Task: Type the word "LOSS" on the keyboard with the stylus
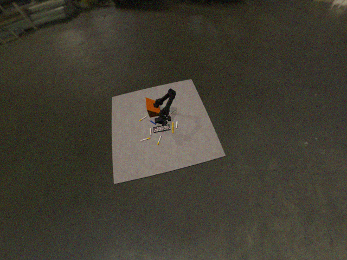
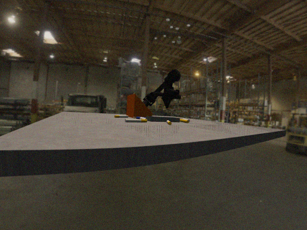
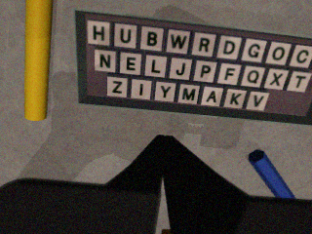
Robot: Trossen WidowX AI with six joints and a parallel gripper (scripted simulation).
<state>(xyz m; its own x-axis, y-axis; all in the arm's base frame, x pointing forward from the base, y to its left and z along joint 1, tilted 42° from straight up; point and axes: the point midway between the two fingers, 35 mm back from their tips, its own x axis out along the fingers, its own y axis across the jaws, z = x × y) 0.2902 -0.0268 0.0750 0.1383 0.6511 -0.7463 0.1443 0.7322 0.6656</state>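
Currently, the end effector (image 1: pixel 164 123) (image 2: pixel 167 107) (image 3: pixel 163 142) is clenched on nothing, above the bench (image 1: pixel 193 145) (image 2: pixel 99 136), near the letter keyboard (image 1: pixel 153 130) (image 2: pixel 163 119) (image 3: pixel 171 108).

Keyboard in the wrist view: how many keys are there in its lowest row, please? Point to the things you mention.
7. From left to right: Z (image 3: pixel 117 87), I (image 3: pixel 141 90), Y (image 3: pixel 165 92), M (image 3: pixel 188 95), A (image 3: pixel 212 97), K (image 3: pixel 234 98) and V (image 3: pixel 257 101). None of them looks hidden.

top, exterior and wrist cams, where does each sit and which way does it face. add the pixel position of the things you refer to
Top: high overhead, tilted down at the desk (image 1: pixel 168 156); whole arm (image 1: pixel 171 93).
Exterior: beside the desk (image 2: pixel 148 138), near tabletop height, facing across; arm (image 2: pixel 173 75) in profile.
Wrist: above the fingers, facing down at the keyboard (image 3: pixel 175 104); fingers only.
Top and exterior share the orange block (image 1: pixel 152 107) (image 2: pixel 131 106).
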